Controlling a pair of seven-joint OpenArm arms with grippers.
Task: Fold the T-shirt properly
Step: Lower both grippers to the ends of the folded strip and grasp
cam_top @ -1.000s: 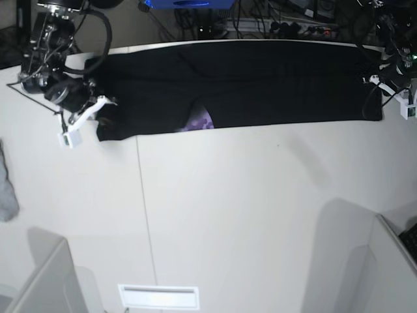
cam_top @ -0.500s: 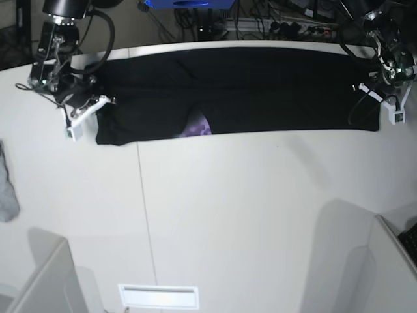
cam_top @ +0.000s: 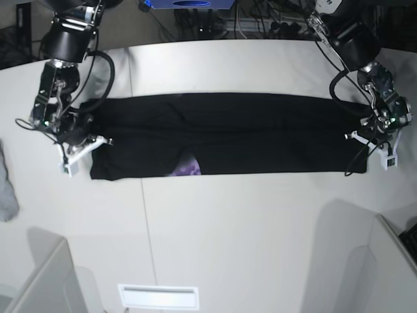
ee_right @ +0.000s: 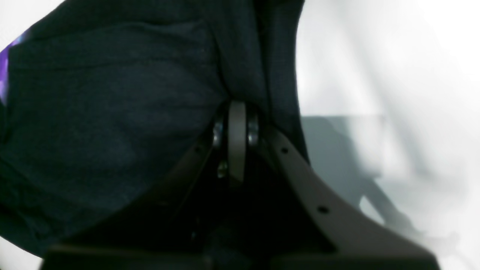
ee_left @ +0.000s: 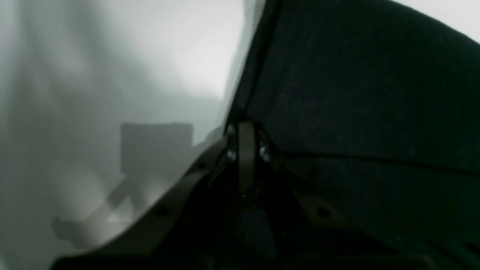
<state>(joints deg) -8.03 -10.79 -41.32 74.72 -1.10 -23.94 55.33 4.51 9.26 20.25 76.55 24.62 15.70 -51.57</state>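
The black T-shirt (cam_top: 260, 134) lies stretched into a long band across the white table (cam_top: 247, 235), with a bit of purple print (cam_top: 189, 167) peeking out at its near edge. My right gripper (cam_top: 94, 143), at the left of the base view, is shut on the band's left end. My left gripper (cam_top: 362, 138), at the right of that view, is shut on the right end. In the left wrist view the left gripper (ee_left: 245, 129) pinches an edge of the T-shirt (ee_left: 356, 93). In the right wrist view the right gripper (ee_right: 237, 110) is clamped on a bunched fold of the T-shirt (ee_right: 112, 105).
A small grey cloth (cam_top: 5, 189) lies at the table's left edge. Cables and a blue box (cam_top: 189, 3) sit behind the far edge. Grey partitions rise at the near left (cam_top: 39, 280) and near right (cam_top: 352, 261). A white slot (cam_top: 158, 297) sits at the front.
Both arms have drawn the stretched T-shirt from the table's far edge toward the middle. Both grippers stay shut on its ends.
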